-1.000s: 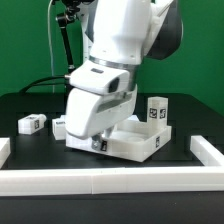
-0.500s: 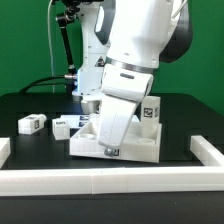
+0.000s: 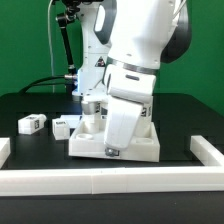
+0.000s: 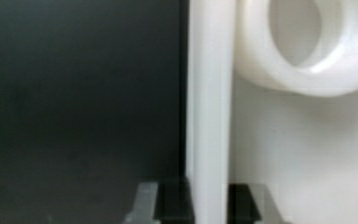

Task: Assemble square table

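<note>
The square table's white slab [image 3: 138,147] lies on the black table top in the middle of the exterior view, under the arm. My gripper [image 3: 106,141] reaches down onto the slab's front side, near the middle. In the wrist view the slab's raised rim [image 4: 208,110] runs up between my two dark fingertips [image 4: 155,203], so the gripper [image 4: 202,202] is shut on the rim. A round corner recess [image 4: 311,48] shows beside the rim. Two white tagged legs [image 3: 32,123] [image 3: 62,126] lie at the exterior view's left. Two more legs stand in the slab's back corners.
White rail walls border the work area: one along the front [image 3: 110,182], one at the exterior view's left [image 3: 5,150] and one at its right [image 3: 208,152]. A black stand with cables [image 3: 66,60] rises at the back.
The arm's hand has swung toward the exterior view's right, turning the slab a little with it. The tagged leg at the back right is now partly covered by the arm.
</note>
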Motion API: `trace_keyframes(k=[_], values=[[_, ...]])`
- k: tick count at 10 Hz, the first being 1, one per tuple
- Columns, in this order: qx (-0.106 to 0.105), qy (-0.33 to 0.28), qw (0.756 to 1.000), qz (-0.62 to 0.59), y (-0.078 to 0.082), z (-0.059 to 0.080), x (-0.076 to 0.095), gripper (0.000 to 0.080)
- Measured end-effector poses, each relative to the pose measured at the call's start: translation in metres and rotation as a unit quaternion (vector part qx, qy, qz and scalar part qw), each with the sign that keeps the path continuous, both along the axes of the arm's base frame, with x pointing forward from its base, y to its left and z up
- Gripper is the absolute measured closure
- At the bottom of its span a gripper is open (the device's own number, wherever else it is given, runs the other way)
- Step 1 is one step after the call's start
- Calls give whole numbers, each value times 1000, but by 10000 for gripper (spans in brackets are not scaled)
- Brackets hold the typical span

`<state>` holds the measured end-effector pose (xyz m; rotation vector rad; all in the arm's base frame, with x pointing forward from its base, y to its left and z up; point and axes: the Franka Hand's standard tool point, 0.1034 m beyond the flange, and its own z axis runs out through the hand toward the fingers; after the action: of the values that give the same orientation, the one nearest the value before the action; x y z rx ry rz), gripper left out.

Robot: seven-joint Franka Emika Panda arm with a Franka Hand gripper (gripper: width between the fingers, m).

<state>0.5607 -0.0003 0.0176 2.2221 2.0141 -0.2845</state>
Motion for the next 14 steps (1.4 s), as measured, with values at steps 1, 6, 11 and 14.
trace_keyframes(k=[1, 6, 11, 14], values=[[0, 7, 1000, 6, 10, 4, 12, 740], [3, 10, 1000, 19, 20, 4, 29, 739], [-1, 21, 1000, 19, 32, 6, 51, 739], [3, 15, 1000, 23, 41, 11, 67, 739]])
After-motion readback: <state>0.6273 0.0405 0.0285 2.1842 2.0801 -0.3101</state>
